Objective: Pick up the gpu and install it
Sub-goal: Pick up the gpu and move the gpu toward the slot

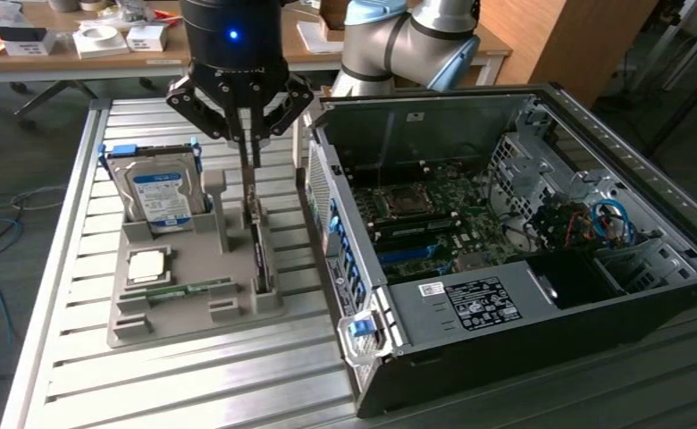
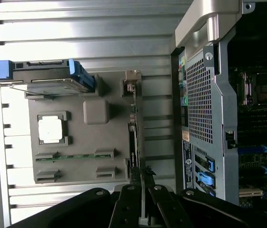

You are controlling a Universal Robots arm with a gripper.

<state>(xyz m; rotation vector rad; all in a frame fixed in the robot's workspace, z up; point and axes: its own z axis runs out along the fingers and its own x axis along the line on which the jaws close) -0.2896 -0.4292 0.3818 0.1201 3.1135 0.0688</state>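
The gpu is a thin dark card standing on edge in a slot along the grey holder tray, on the side nearest the computer. My gripper hangs straight above the card's nearer part. Its thin fingers point down, with only a narrow gap between them and nothing held. The fingertips are well above the card's top edge. The open computer case lies on its side next to the tray, with its motherboard exposed.
The tray also holds a silver hard drive with a blue label, a processor chip and a green memory stick. All of it rests on a slatted metal table. A cluttered wooden desk stands behind.
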